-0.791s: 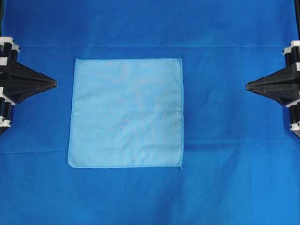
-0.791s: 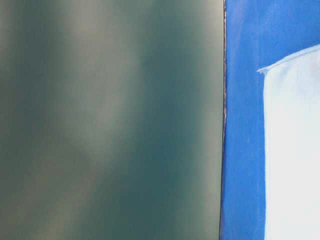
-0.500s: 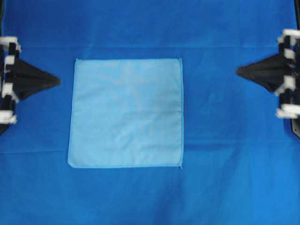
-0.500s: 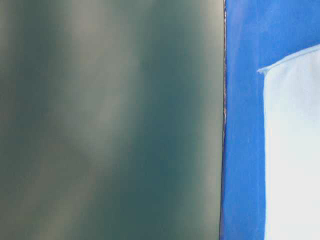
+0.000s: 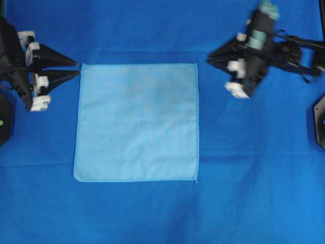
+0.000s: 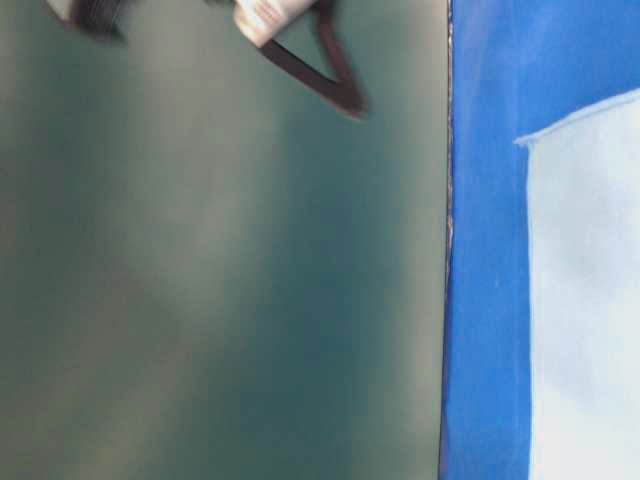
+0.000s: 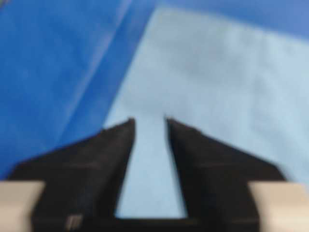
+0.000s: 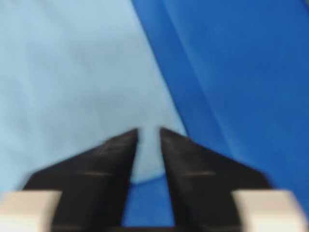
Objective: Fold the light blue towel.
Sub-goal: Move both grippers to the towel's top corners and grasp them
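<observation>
— Overhead view: what differs from a moment ago?

— Both arms have swung in from the side edges toward the far corners of the light blue towel [image 5: 136,122]. The left gripper [image 5: 76,68] sits just beside the far-left corner, jaws spread, nothing between them. The right gripper [image 5: 210,57] (motion-blurred) is near the far-right corner, jaws parted too, empty.

— And the towel?

— Unmoved, flat on the royal-blue sheet [image 5: 254,178] covering the table.

— Anything hard to read?

— Whether the tips touch cloth, I cannot tell. Table-level view is mostly a blurred grey-green surface [image 6: 220,280]; only a blurred gripper tip shows at its top.
</observation>
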You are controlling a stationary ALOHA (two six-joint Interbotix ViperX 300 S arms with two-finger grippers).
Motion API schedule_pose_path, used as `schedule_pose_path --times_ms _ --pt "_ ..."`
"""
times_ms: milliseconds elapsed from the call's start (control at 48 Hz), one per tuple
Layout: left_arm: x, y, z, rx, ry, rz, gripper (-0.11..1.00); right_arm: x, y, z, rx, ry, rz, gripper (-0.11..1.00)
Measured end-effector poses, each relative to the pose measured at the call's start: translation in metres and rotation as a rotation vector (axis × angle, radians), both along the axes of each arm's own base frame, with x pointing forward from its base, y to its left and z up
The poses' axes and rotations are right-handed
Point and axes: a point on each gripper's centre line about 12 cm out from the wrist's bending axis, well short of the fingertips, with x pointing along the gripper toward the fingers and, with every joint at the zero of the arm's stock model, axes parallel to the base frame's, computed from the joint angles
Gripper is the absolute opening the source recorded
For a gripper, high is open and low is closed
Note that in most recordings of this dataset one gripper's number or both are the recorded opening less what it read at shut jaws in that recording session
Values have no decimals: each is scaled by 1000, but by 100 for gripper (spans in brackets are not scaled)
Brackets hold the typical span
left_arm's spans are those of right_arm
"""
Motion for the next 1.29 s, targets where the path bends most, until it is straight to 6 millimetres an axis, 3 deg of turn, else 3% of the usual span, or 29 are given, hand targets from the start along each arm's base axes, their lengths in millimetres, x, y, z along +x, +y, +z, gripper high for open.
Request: schedule_pose_path --times_ms 62,167,437,812,916,1083,1187,1291 --pt "1 3 -11 -5 27 10 68 7 -8 -13 9 57 -8 59" --pt "2 10 -24 -10 57 36 85 18 -17 -38 27 137 -13 54" --pt "2 31 -68 -55 183 117 84 31 -39 -88 69 251 -49 52" --pt "6 45 -95 -85 274 156 81 44 -48 -106 68 270 -48 51" --pt "5 45 -97 -90 289 158 70 44 -47 -106 64 274 -43 44" --pt "3 45 -100 -97 329 151 24 43 -47 -107 67 300 -37 4" --pt "3 45 -100 -88 339 142 0 43 -46 -108 71 313 -35 2" --pt "3 45 -100 -90 340 143 0 42 -46 -108 72 314 -37 2"
